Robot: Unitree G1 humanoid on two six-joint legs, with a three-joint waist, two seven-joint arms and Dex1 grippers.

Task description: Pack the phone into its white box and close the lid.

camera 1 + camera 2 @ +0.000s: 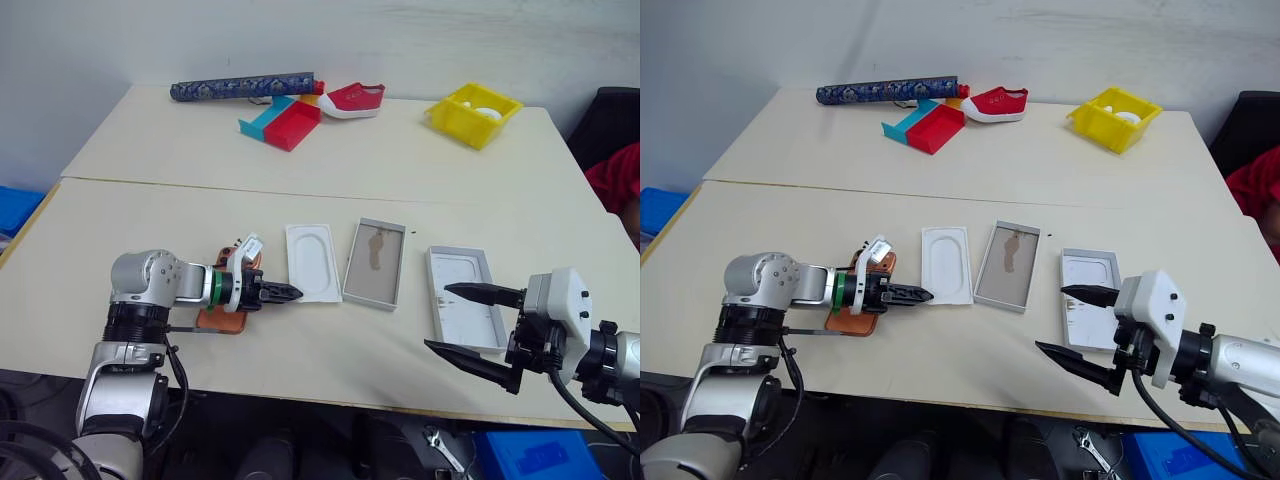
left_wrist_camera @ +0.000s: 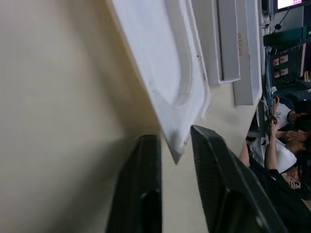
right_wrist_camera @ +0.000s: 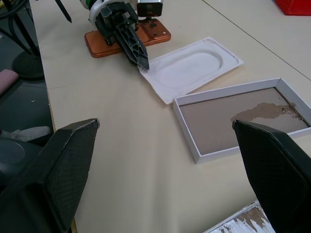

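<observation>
1. The beige two-part table (image 1: pixel 150 230) is wide, yet the working parts lie close in one row near its front edge, so a sideways sweep could knock one piece into the next.
2. The lid (image 1: pixel 466 300) — a shallow white tray with a faint phone outline — lies far right. The right gripper (image 1: pixel 478 328) hangs over its near end with jaws spread wide, holding nothing; a careless descent could shove it off the table's near edge.
3. The white box (image 1: pixel 375 262), a grey-rimmed cardboard tray with a tan stained floor, sits centre, empty.
4. The white rounded-corner moulded insert (image 1: pixel 312 262) lies just left of the box. The left gripper (image 3: pixel 141 62) has its fingers nearly together on the insert's near-left corner; whether it has a firm pinch I cannot tell — the thin edge could slip or flex.
5. The phone (image 3: pixel 104 44), slim and copper-orange, lies flat beneath that wrist, left of the insert; dragging the arm could scrape it.
</observation>
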